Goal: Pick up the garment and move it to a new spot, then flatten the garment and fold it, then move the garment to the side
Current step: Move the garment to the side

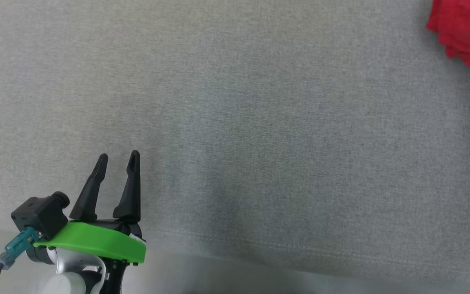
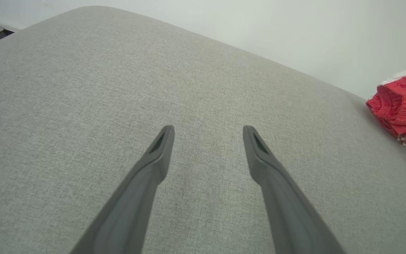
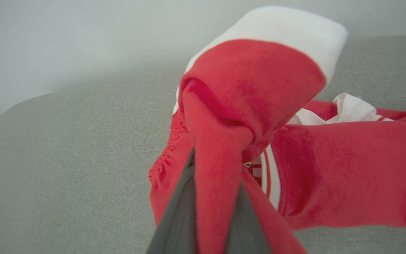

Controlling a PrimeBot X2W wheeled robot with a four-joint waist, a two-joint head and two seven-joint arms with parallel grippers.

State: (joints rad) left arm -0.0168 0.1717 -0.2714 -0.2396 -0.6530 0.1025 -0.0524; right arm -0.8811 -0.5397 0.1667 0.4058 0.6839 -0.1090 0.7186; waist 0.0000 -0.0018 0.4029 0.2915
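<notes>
The red garment, trimmed in white, lies bunched at the far right of the grey cushion, close to its back edge, where a pale wall rises. The right gripper is pressed together on a raised fold of it, and the rest sags onto the cushion. From the garment leftward and toward the stitched near edge, the cushion runs broad and flat. The left gripper hovers low over the near left part, well apart from the garment, its fingers spread and pointing away from the robot.
</notes>
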